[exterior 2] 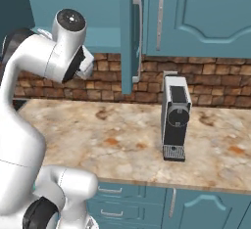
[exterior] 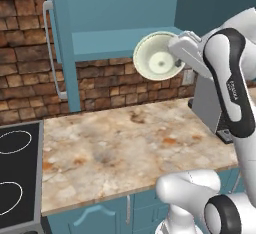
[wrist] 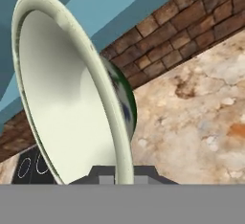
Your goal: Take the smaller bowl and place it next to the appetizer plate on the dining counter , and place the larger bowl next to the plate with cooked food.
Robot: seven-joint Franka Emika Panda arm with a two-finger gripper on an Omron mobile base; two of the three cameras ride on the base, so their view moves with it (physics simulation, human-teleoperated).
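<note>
At upper right of the left base view, the gripper (exterior: 176,64) pinches the tilted bowl (exterior: 156,58) by its rim, fingertips hidden.

I see the bowl (exterior: 156,58) as pale cream inside, with a dark green and blue pattern on its outer wall. My counter (exterior: 125,148) is beige marble with rust blotches; cabinets (exterior 2: 196,12) at twelve o'clock are teal, over red-brown brick (exterior: 25,68).

Two base views from behind, sharing the marble counter (exterior: 125,143) — hand view close, along the tool (wrist: 123,174)
</note>
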